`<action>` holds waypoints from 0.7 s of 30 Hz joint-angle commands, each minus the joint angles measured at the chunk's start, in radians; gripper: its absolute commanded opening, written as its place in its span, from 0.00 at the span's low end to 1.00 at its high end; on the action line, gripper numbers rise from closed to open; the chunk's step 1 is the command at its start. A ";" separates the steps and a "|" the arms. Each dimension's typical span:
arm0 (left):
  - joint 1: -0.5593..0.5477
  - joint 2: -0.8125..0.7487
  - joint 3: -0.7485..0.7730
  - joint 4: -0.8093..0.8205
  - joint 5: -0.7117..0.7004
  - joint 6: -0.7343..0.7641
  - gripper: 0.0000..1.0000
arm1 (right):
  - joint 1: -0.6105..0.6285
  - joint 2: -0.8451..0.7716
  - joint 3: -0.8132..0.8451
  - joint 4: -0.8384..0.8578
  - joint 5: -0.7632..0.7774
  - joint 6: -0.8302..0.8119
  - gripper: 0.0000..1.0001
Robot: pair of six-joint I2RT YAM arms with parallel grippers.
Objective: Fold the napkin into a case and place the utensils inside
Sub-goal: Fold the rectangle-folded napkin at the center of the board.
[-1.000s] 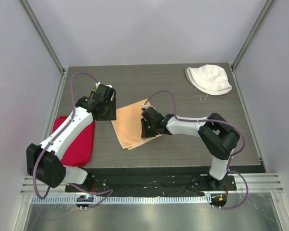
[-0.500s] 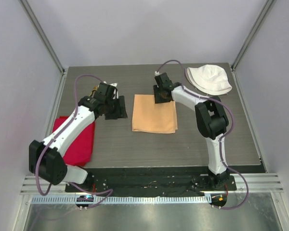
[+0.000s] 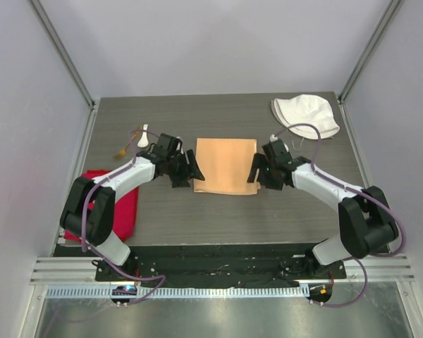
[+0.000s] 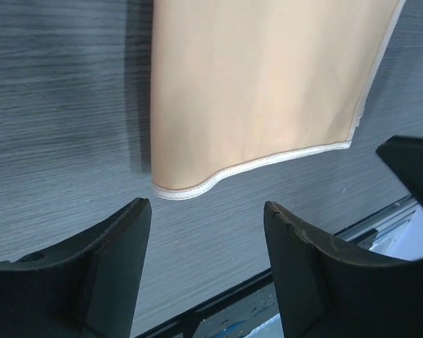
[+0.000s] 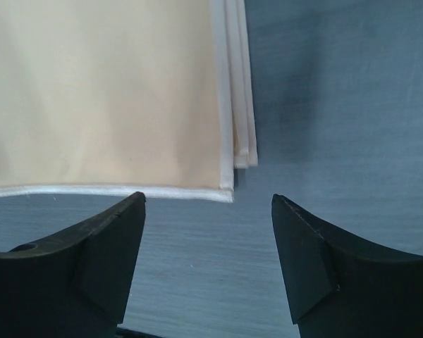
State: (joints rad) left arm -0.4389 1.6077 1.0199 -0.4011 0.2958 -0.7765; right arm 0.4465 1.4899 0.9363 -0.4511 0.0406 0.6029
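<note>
The peach-orange napkin lies flat mid-table as a folded, layered rectangle, its white hems showing in both wrist views. My left gripper hovers open just off its near left corner, with nothing between the fingers. At the near right corner my right gripper is open too, and holds nothing. A small white spoon and a thin gold fork lie on the table behind the left arm.
A bright red cloth lies at the near left, partly under the left arm. A white fabric hat sits at the far right corner. Metal frame posts and pale walls enclose the dark wood-grain table.
The right gripper has moved from the napkin's far edge to its near right corner and opened wide. The left gripper has come in to the near left corner, opening further. The napkin stays flat.
</note>
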 commanded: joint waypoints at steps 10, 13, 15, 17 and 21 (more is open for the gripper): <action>-0.001 0.001 -0.104 0.194 -0.049 -0.070 0.68 | 0.008 -0.028 -0.340 0.446 -0.168 0.316 0.63; -0.001 -0.002 -0.113 0.197 -0.061 -0.066 0.66 | 0.008 -0.037 -0.358 0.422 -0.130 0.325 0.61; -0.003 -0.003 -0.112 0.186 -0.061 -0.055 0.66 | 0.009 -0.063 -0.367 0.394 -0.090 0.334 0.60; -0.001 -0.006 -0.113 0.183 -0.061 -0.052 0.65 | 0.008 -0.072 -0.376 0.376 -0.071 0.345 0.60; -0.001 -0.011 -0.112 0.176 -0.064 -0.047 0.64 | 0.000 -0.060 -0.386 0.376 -0.051 0.373 0.56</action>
State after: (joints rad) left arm -0.4389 1.6081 0.9051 -0.2508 0.2455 -0.8341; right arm 0.4496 1.4250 0.5846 -0.0200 -0.0883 0.9428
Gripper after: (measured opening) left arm 0.649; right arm 0.587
